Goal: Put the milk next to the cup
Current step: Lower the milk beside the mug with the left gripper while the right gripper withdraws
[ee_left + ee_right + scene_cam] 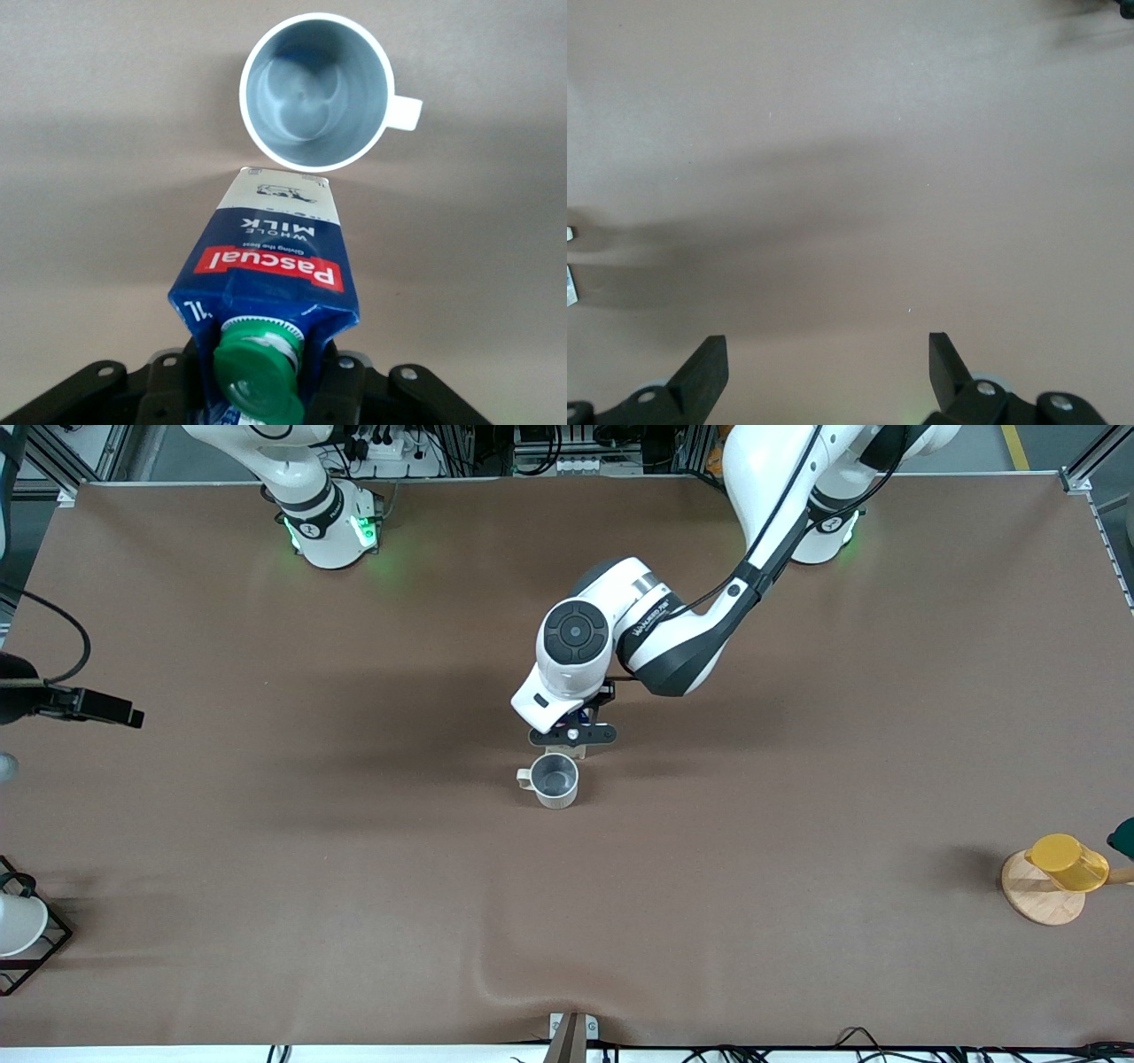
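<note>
Both grippers differ: left gripper clamps the milk beside the cup; right gripper moves, fingers apart

Front cam high, whole table; wrist cams look down, close.

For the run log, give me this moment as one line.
left gripper: holds blue-white milk carton beside beige ceramic mug | right gripper: open, moving
</note>
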Robot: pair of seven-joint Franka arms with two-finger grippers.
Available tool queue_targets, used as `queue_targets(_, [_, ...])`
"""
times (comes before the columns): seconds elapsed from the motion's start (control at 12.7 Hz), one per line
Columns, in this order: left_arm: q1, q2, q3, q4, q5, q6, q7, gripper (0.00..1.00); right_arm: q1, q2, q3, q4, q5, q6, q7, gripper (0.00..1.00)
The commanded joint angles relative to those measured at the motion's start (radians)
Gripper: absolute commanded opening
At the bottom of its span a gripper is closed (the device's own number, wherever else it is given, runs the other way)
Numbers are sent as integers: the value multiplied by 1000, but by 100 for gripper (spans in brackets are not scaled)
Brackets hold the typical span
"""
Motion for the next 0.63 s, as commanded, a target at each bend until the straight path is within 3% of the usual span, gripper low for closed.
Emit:
queue_targets(0.0, [-29, 12, 17, 27, 3, 8, -5, 50, 3, -96, 12, -93, -22, 34, 9, 100])
queue_targets(0.08, [-29, 12, 17, 24, 3, 8, -5, 53, 2, -105, 12, -93, -22, 34, 8, 100])
queue_targets(0.16, [-37, 12, 22, 24, 12, 14, -8, 70, 2, -113, 12, -93, -25, 32, 2, 100])
queue_targets(0.24, [-42, 9, 28, 24, 34, 31, -5, 100, 0, -126, 12, -96, -28, 31, -3, 100])
queue_targets(0.55, [-43, -48, 28, 27, 40, 34, -14, 100, -16, -183, 9, -147, -33, 37, -30, 100])
